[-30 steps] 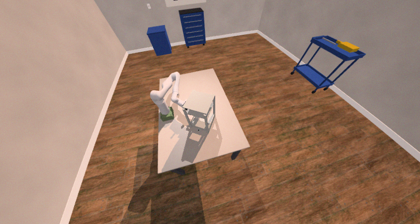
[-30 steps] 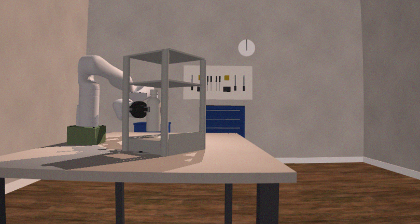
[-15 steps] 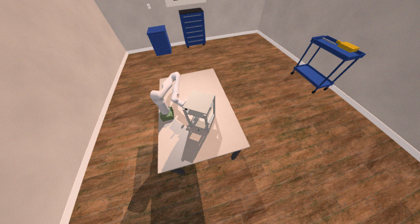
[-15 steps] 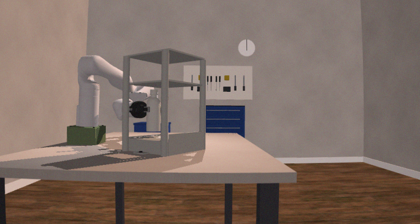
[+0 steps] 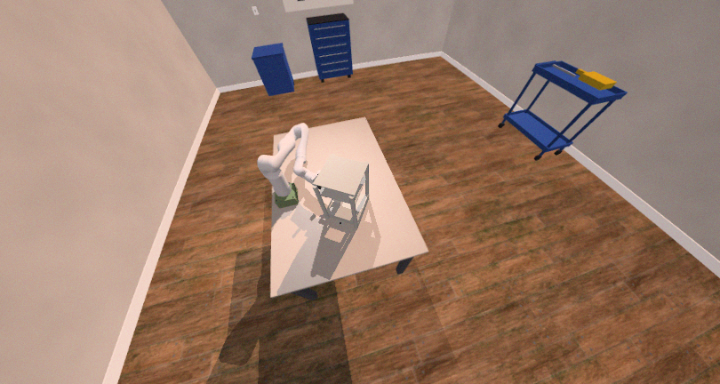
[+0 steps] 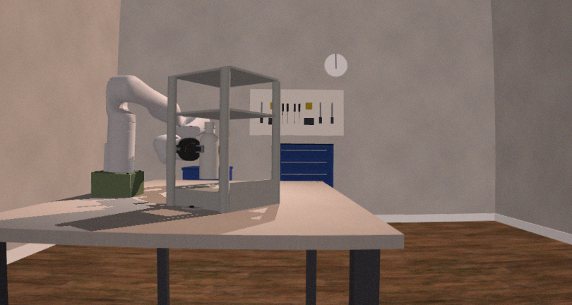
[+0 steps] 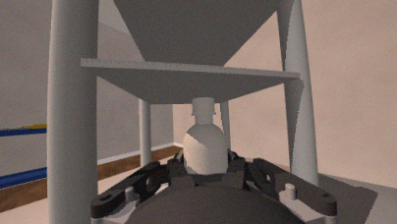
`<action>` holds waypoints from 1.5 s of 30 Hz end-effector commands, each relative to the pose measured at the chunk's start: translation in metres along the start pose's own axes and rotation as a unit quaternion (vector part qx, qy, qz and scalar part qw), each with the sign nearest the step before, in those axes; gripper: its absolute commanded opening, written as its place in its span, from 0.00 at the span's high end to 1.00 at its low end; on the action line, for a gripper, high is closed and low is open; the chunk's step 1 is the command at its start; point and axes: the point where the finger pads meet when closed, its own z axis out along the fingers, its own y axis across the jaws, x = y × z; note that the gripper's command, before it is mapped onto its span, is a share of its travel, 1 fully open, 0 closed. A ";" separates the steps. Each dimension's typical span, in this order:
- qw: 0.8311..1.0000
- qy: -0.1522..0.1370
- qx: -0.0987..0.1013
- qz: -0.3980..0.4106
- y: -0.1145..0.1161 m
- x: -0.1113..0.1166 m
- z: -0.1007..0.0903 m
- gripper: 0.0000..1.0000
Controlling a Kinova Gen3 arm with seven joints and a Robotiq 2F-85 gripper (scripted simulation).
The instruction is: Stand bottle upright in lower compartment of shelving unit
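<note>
Near lower bay | bottle (image 6: pixel 208 154) (image 7: pixel 205 149) upright in gripper (image 6: pixel 201 149) (image 7: pixel 204 155) | step: insertion | next: likely farther in, then lower

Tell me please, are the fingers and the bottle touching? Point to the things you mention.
Touching: the wrist view shows the bottle (image 6: pixel 208 157) (image 7: pixel 205 149) clasped between the fingers, one on each side.

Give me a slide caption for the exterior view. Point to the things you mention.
Kinova Gen3 hand (image 6: pixel 203 149) grips a white bottle (image 6: pixel 208 154) upright, cap up, its base raised above the table (image 6: pixel 312 219), beside a gray shelving unit (image 6: pixel 224 142).
</note>
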 end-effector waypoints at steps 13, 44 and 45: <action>1.000 0.001 0.000 0.000 0.000 0.001 -0.001 1.00; 1.000 0.001 0.000 0.000 0.000 -0.022 -0.001 1.00; 1.000 0.001 0.000 0.000 0.000 -0.022 -0.001 1.00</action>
